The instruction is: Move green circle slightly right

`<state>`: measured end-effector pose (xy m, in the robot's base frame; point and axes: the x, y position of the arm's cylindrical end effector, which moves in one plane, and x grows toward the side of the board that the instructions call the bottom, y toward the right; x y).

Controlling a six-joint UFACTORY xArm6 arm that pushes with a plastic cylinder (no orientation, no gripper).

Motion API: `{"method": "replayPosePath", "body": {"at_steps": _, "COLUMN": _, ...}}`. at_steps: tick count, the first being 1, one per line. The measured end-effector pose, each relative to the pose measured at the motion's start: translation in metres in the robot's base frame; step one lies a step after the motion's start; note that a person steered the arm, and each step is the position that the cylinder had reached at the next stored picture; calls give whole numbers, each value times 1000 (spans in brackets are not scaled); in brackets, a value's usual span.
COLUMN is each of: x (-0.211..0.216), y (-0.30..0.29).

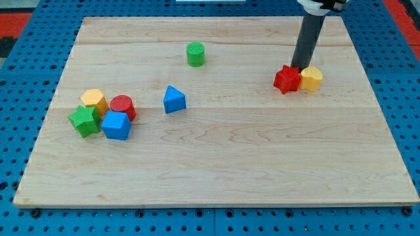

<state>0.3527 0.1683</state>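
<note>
The green circle (pixel 195 54) is a short green cylinder standing alone near the top middle of the wooden board (pixel 216 164). My tip (pixel 298 68) is the lower end of a dark rod at the view's upper right. It sits just behind a red star block (pixel 287 80) and a yellow block (pixel 311 78), touching or nearly touching them. The tip is far to the right of the green circle.
A blue triangle block (pixel 174 99) lies left of centre, below the green circle. A cluster at the view's left holds a yellow block (pixel 95 100), a red cylinder (pixel 123 107), a green star block (pixel 84 120) and a blue block (pixel 116 125). A blue pegboard surrounds the board.
</note>
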Motion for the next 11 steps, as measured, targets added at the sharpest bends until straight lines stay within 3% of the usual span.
{"method": "replayPosePath", "body": {"at_steps": 1, "x": 11, "y": 0}}
{"method": "replayPosePath", "body": {"at_steps": 2, "x": -26, "y": -10}}
{"method": "replayPosePath", "body": {"at_steps": 3, "x": -78, "y": -100}}
{"method": "replayPosePath", "body": {"at_steps": 4, "x": -92, "y": -210}}
{"method": "replayPosePath", "body": {"at_steps": 5, "x": -54, "y": -246}}
{"method": "replayPosePath", "body": {"at_steps": 9, "x": -43, "y": -88}}
{"method": "replayPosePath", "body": {"at_steps": 11, "x": -43, "y": -123}}
